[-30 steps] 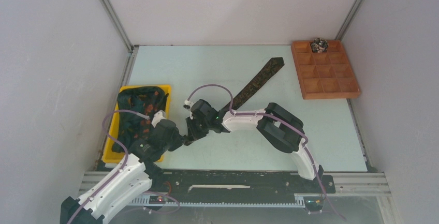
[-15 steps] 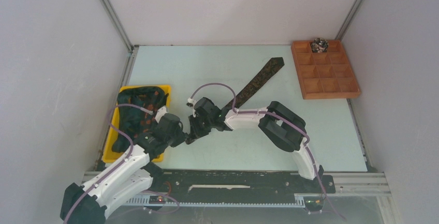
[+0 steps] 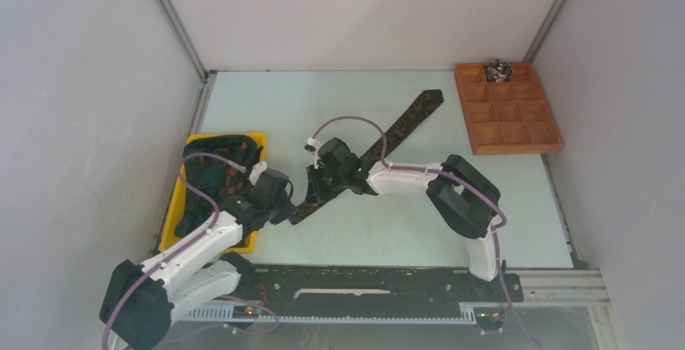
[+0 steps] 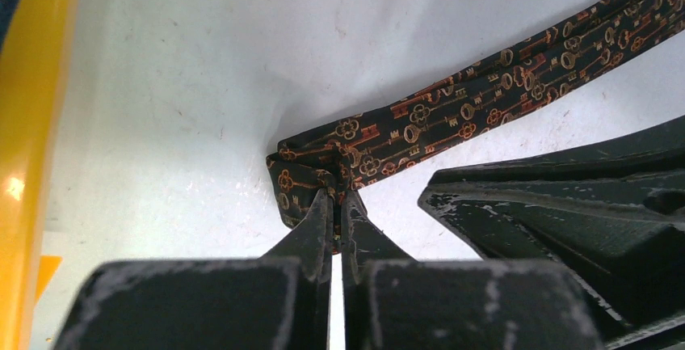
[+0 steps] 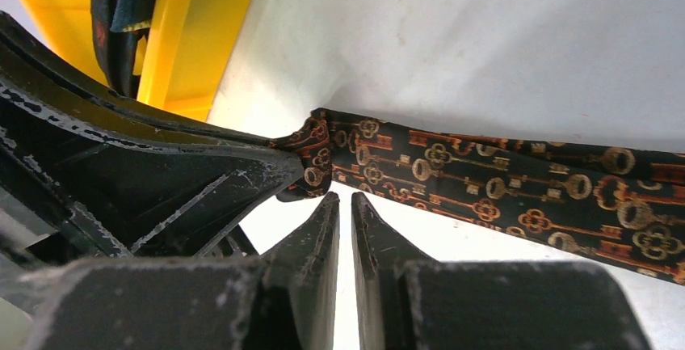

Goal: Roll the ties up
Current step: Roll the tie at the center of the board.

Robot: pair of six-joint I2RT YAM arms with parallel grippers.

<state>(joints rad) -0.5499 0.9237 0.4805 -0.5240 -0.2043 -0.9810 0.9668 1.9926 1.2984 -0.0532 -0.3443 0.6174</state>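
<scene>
A dark tie (image 3: 401,128) with an orange key pattern lies diagonally across the table, its wide end at the far right. Its near end is folded over, and my left gripper (image 4: 338,196) is shut on that fold (image 4: 311,174). In the top view the left gripper (image 3: 292,208) sits just right of the yellow bin. My right gripper (image 5: 345,198) hovers beside the same end of the tie (image 5: 501,176), its jaws a thin slit apart with nothing between them. From above, the right gripper (image 3: 315,194) nearly touches the left one. A rolled tie (image 3: 497,69) sits in the tray's far row.
A yellow bin (image 3: 171,233) at the left holds several loose ties (image 3: 212,174). A wooden compartment tray (image 3: 509,120) stands at the far right. Purple cables loop over both arms. The enclosure walls close in on three sides.
Both grippers have shifted right and away from the near edge, staying close together. The tie's near end now shows below the right gripper.
</scene>
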